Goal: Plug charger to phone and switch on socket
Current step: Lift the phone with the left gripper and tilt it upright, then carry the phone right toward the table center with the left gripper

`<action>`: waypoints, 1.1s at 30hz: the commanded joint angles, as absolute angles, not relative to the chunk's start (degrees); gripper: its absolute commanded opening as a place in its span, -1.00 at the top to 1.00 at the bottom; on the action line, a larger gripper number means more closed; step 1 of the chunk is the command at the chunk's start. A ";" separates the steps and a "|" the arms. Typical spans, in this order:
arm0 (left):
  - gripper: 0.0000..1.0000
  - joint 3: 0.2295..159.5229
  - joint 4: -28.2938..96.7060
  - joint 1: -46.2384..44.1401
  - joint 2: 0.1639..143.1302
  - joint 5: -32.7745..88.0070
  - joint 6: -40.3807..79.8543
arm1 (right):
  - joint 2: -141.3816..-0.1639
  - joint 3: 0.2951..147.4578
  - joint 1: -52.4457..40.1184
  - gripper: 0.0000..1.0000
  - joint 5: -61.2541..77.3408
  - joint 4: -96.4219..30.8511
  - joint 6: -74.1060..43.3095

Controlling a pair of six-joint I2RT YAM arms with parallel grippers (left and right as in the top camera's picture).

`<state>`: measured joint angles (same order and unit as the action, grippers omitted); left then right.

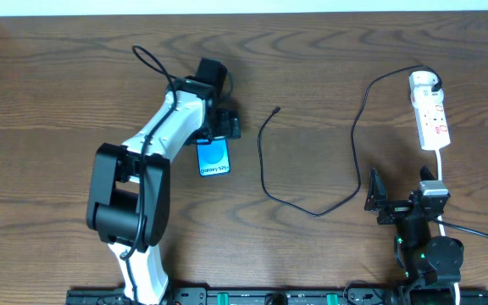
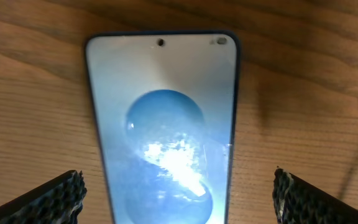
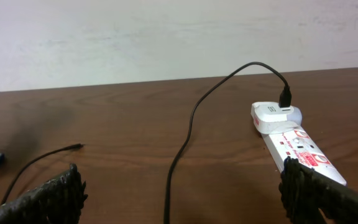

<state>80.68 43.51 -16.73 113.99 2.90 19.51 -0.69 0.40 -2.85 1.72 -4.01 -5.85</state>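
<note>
The phone (image 1: 213, 159) lies flat on the wooden table, its blue screen lit. My left gripper (image 1: 218, 134) hovers over the phone's far end. In the left wrist view the phone (image 2: 163, 118) lies between the spread fingers of the open left gripper (image 2: 179, 199), which touch nothing. The charger cable (image 1: 265, 169) runs from its free plug (image 1: 278, 109) in a loop to a white adapter (image 1: 423, 81) in the socket strip (image 1: 433, 121). My right gripper (image 1: 376, 199) is open and empty near the front. The right wrist view shows the gripper (image 3: 188, 199), cable (image 3: 185, 137), plug (image 3: 76, 147) and socket (image 3: 303, 152).
The socket's white lead (image 1: 440, 165) runs toward the right arm's base. The table's back edge meets a pale wall (image 3: 166, 37). A thicker black robot cable (image 1: 151, 59) loops beside the left arm.
</note>
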 commanded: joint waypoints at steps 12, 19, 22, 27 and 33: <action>-0.96 79.83 43.13 -18.33 116.81 -4.08 21.74 | -0.38 0.32 -2.57 -0.98 1.65 -4.25 -6.37; -0.94 77.34 41.52 -18.46 116.81 -3.27 21.78 | -0.38 0.32 -2.57 -0.98 1.65 -4.25 -6.35; -0.94 76.25 40.60 -18.46 116.81 -2.98 22.22 | -0.38 0.32 -2.57 -0.98 1.65 -4.25 -6.37; -0.88 76.01 39.18 -18.46 116.84 -0.84 23.27 | -0.38 0.32 -2.57 -0.98 1.65 -4.23 -6.35; -0.87 76.01 38.94 -18.46 118.32 0.27 23.24 | -0.43 0.32 -2.57 -0.99 1.65 -4.23 -6.35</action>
